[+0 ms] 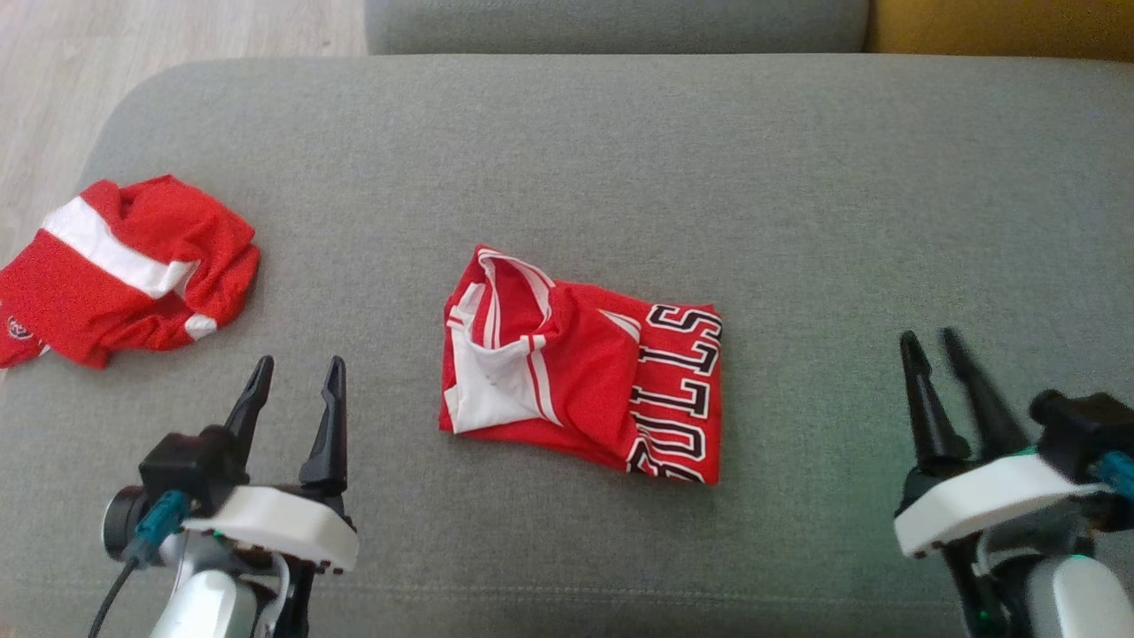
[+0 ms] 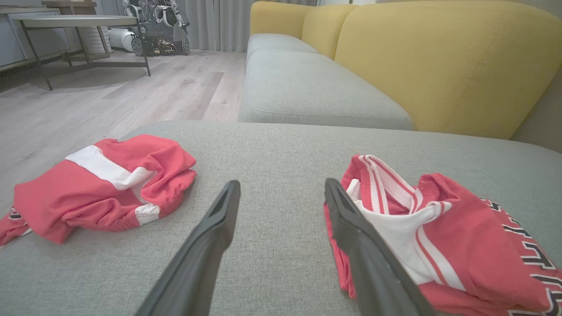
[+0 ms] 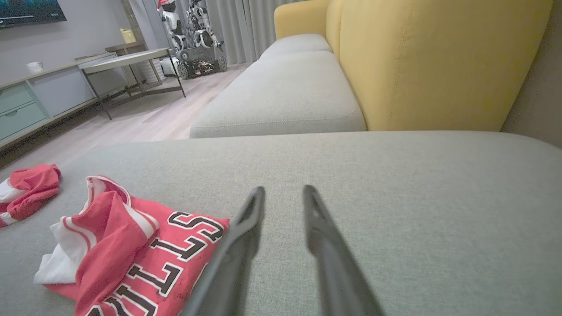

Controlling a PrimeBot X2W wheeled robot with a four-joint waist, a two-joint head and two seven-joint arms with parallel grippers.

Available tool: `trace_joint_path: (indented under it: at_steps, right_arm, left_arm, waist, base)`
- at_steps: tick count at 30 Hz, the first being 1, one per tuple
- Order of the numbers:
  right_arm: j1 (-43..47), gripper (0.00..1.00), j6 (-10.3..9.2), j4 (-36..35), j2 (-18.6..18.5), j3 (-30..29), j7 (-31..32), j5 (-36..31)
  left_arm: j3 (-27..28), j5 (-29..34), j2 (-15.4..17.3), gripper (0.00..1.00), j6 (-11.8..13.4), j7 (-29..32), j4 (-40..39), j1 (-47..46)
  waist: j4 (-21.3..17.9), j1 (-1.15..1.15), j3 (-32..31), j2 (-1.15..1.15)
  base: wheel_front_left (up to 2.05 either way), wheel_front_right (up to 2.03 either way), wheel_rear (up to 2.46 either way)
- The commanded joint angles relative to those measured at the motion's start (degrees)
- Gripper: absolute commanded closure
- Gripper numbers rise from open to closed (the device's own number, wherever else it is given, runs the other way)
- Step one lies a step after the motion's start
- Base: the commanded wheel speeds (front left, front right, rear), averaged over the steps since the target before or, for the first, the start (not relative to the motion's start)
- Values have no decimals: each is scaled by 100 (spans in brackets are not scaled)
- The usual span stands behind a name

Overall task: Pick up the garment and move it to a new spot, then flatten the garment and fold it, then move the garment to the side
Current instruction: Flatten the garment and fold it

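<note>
The folded red mesh jersey with white trim and black block lettering (image 1: 580, 372) lies in the middle of the grey fabric cushion (image 1: 620, 159), lettered end to the right; a crumpled red-and-white garment (image 1: 124, 266) sits well apart at the cushion's left edge; the left gripper (image 1: 299, 365) hovers near-left of the jersey, fingers spread, empty; the right gripper (image 1: 928, 337) hangs near-right, well apart from the jersey, fingers parted more narrowly, pinching nothing.
</note>
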Motion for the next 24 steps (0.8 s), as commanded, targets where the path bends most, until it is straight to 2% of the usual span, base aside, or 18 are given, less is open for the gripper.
trace_joint_path:
  at_steps: [1,9,18,24]
  right_arm:
    - [-252,100,-4,-93,-4,171,29,27]
    - [-1036,100,-4,852,40,888,-141,297]
    - [-1951,100,-4,2672,94,2036,-369,878]
    - [-2260,100,-4,3238,96,2544,-584,1406]
  left_arm:
    - [174,-26,118,0,16,-23,-192,-244]
    - [111,-43,75,0,-48,-94,-170,-509]
    - [6,-52,-116,0,-159,-246,65,-861]
    - [17,-51,-164,0,-193,-291,162,-922]
  waist:
    - [46,0,38,0]
    - [342,0,366,0]
    - [740,0,725,0]
    - [788,0,789,0]
  base:
    - [0,0,0]
    - [0,0,0]
    - [0,0,0]
    - [0,0,0]
